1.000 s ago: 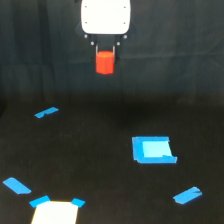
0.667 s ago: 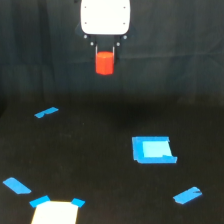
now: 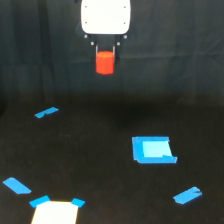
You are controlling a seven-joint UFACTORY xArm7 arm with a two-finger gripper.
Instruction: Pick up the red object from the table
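The red object point(image 3: 105, 62) is a small red-orange stubby block hanging high in the exterior view, well above the black table point(image 3: 100, 165). My gripper point(image 3: 105, 52) is shut on its upper part, with the white gripper head directly above it. The dark fingers are hard to make out against the dark backdrop. The block's lower half shows freely below the fingers.
Blue tape strips lie on the table at the left point(image 3: 46, 112), lower left point(image 3: 16, 185) and lower right point(image 3: 187, 195). A blue-edged pale square point(image 3: 153, 149) sits right of centre. Another pale square with blue corners point(image 3: 56, 211) is at the bottom edge.
Nothing has visibly moved; the gripper still holds the red object at the same height.
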